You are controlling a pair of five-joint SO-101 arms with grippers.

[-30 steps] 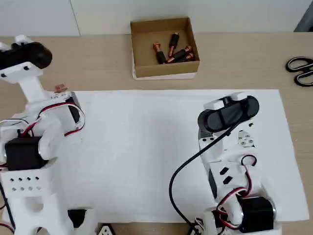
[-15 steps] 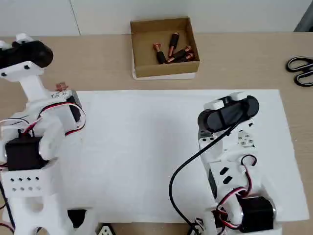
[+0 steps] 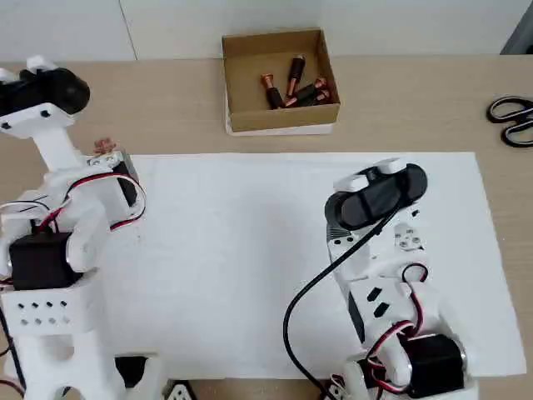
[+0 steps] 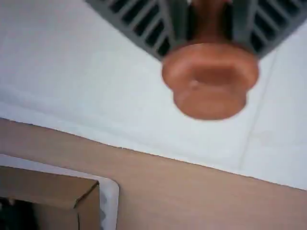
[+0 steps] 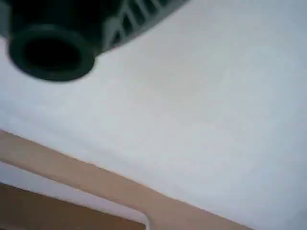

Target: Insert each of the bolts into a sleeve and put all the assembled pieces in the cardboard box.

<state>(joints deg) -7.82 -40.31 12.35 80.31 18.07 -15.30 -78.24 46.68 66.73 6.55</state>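
Observation:
My left gripper [image 4: 207, 26] is shut on a copper bolt [image 4: 209, 80], whose head points out past the grey fingers [image 4: 144, 24]. From above, that bolt [image 3: 104, 148] pokes out by the left arm at the white sheet's far-left corner. Shut on a black sleeve [image 5: 51, 53], my right gripper [image 5: 64, 19] hangs over the sheet, the sleeve's open end facing outward. The right arm [image 3: 379, 196] stands over the sheet's right part and hides its own fingers from above. The cardboard box [image 3: 237, 83] sits at the table's back with several assembled pieces [image 3: 293, 87] inside.
A white paper sheet [image 3: 241, 250] covers the middle of the wooden table. Scissors [image 3: 510, 110] lie at the right edge. A box corner [image 4: 72, 196] is close to the left gripper. A black cable [image 3: 308, 292] loops from the right arm.
The right arm has shifted a little to the left with the sleeve. The left arm with the bolt has hardly moved.

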